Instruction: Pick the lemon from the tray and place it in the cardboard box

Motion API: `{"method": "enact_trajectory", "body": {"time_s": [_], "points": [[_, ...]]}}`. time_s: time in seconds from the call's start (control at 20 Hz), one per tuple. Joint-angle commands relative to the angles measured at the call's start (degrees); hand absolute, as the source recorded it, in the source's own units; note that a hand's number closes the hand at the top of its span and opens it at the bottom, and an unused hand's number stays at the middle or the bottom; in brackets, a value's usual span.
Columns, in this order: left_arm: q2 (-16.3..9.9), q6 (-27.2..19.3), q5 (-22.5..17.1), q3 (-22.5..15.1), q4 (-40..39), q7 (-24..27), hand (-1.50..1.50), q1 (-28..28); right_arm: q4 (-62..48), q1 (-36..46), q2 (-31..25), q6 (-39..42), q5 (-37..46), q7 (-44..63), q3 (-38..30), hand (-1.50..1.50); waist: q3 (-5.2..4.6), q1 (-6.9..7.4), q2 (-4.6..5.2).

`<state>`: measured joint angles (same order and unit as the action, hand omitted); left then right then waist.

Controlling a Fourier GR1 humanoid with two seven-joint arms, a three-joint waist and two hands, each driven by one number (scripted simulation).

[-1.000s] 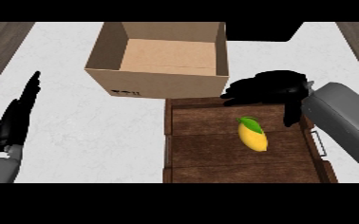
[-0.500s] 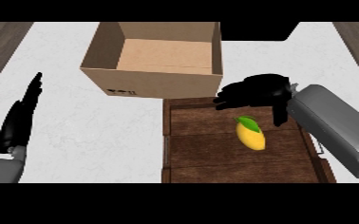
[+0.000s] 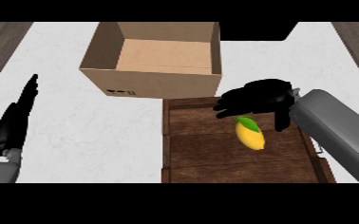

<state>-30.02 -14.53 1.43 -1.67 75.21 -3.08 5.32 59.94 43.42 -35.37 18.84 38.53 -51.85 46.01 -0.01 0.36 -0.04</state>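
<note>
The dark wooden tray (image 3: 203,152) lies nearest, its plank floor running up toward the right hand (image 3: 256,99). On those planks rests the yellow lemon (image 3: 250,135), green leaf at its upper end, just below the right hand's fingertips and a little toward the thumb (image 3: 282,118), which hangs down at the lemon's right. That hand hovers over the tray's far end with fingers close together and slightly bent, holding nothing; whether any fingertip touches the leaf cannot be told. Its grey forearm (image 3: 329,128) comes in from the lower right. Well to the left, the left hand (image 3: 20,116) rests near the view's edge, fingers straight and pointing up, over the white worktop (image 3: 98,137). Beyond the right hand, up and to its left, stands the open cardboard box (image 3: 157,80), its front wall just beside the tray's far rim.
</note>
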Motion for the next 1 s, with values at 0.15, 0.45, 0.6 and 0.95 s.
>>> {"method": "enact_trajectory", "body": {"time_s": [0.15,0.45,0.6,0.95], "points": [[0.19,1.46,0.37,1.26,-0.75,-0.41,0.0,0.92,7.22,-0.63,-0.77,9.12,-1.81,-2.96,0.54,-1.5,-0.03,-0.28,-0.05],[1.47,1.96,0.66,2.71,2.05,0.35,0.0,-2.03,8.9,-3.96,-1.87,6.58,3.85,2.33,0.63,-1.5,0.0,0.03,0.01],[2.93,0.54,3.87,0.78,0.93,-1.97,0.0,1.05,9.47,-4.96,1.58,7.08,5.53,7.25,1.63,-1.5,0.0,-0.16,0.06],[2.79,2.87,3.48,2.8,2.24,-3.74,0.0,1.16,5.01,-7.23,4.81,-3.34,7.96,3.85,-3.38,1.5,0.05,0.1,0.15]]}}
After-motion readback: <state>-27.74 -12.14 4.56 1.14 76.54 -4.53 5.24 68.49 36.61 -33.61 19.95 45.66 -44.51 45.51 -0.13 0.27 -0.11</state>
